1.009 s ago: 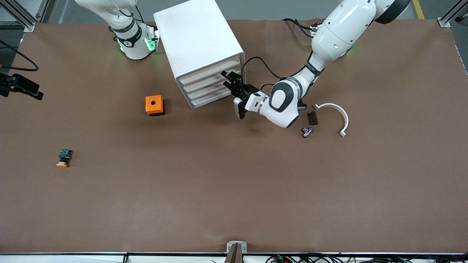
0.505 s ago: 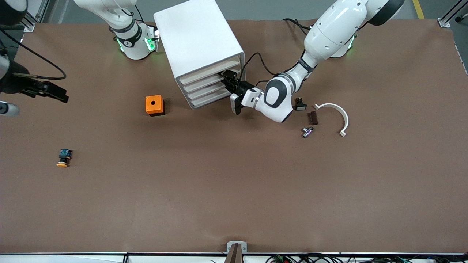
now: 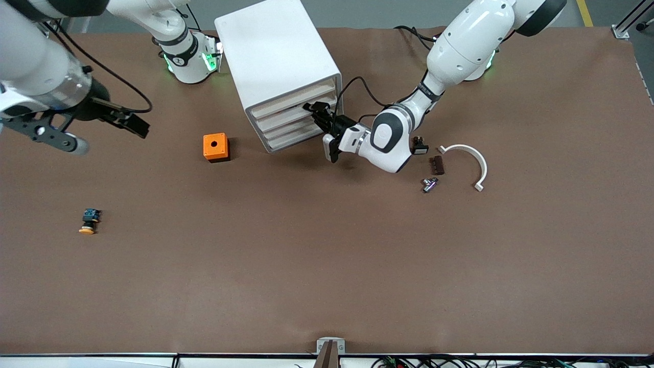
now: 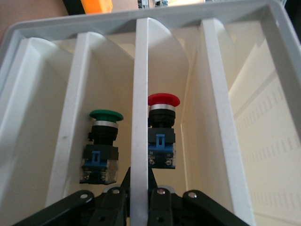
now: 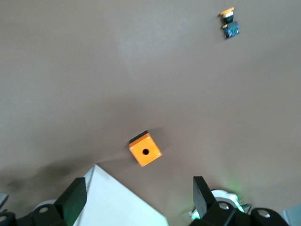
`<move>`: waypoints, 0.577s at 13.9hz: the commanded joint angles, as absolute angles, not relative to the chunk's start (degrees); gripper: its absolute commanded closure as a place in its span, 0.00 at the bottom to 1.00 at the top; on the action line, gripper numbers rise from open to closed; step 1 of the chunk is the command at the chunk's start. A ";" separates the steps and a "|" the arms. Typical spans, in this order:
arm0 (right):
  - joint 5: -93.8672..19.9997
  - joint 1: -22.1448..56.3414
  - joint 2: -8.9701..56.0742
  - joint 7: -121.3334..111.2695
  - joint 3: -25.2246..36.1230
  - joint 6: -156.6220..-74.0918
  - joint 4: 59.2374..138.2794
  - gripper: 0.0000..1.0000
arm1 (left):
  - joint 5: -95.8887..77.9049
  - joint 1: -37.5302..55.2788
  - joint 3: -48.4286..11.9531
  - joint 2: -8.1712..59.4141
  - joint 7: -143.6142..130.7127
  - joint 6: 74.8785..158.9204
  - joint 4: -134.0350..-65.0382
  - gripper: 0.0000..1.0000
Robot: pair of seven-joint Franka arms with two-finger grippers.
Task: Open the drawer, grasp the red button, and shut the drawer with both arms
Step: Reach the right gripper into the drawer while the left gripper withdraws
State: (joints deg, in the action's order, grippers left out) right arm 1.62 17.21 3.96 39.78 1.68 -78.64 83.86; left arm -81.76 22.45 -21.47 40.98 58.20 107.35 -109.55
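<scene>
The white drawer cabinet point(image 3: 278, 71) stands near the robots' bases. My left gripper point(image 3: 314, 113) is at its front, shut on a white drawer edge point(image 4: 141, 141) that runs between its fingers point(image 4: 161, 207). In the left wrist view the red-capped button point(image 4: 163, 136) with a black-and-blue body lies in the compartment on one side of that edge. A green-capped one point(image 4: 103, 146) lies on the other side. My right gripper point(image 3: 139, 127) hangs open and empty over the table near the orange cube point(image 3: 215, 147); it also shows in the right wrist view point(image 5: 138, 197).
An orange-yellow capped button point(image 3: 88, 221) lies toward the right arm's end, nearer the front camera. A white curved piece point(image 3: 474, 152), a brown block point(image 3: 436, 165), a metal part point(image 3: 429, 184) and a small black part point(image 3: 419, 146) lie by the left arm.
My left gripper has stayed at the cabinet's front and closed on the drawer edge. My right arm has swung in from the table's end toward the cabinet.
</scene>
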 commanded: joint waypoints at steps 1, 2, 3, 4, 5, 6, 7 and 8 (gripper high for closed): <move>1.32 22.13 3.51 48.22 2.20 -78.84 83.94 0.00 | -80.87 21.71 -20.83 41.66 54.33 106.88 -106.97 0.98; 1.32 23.80 3.60 51.82 2.20 -79.01 83.94 0.00 | -79.73 21.45 -20.31 42.18 52.75 106.70 -105.92 0.98; 1.32 25.38 3.78 55.34 2.20 -79.54 83.94 0.00 | -77.98 20.75 -20.13 42.80 51.52 105.66 -104.60 0.99; 1.23 27.05 4.13 58.68 2.20 -80.24 84.02 0.00 | -76.48 19.79 -20.04 43.50 49.59 104.60 -103.11 0.99; 1.23 28.72 5.09 62.10 2.20 -80.94 84.02 0.00 | -75.16 19.08 -20.04 43.94 48.27 104.07 -102.14 0.99; 1.23 30.31 5.79 65.27 2.20 -81.73 84.02 0.00 | -73.84 18.46 -19.78 44.64 47.47 103.80 -100.91 0.99; 0.62 32.06 6.84 69.48 2.20 -82.96 84.02 0.00 | -72.61 17.67 -19.51 45.78 47.11 103.36 -99.85 0.99; -1.21 33.21 7.81 73.78 2.20 -84.53 84.02 0.00 | -71.55 17.32 -19.16 46.57 46.85 102.84 -98.45 0.99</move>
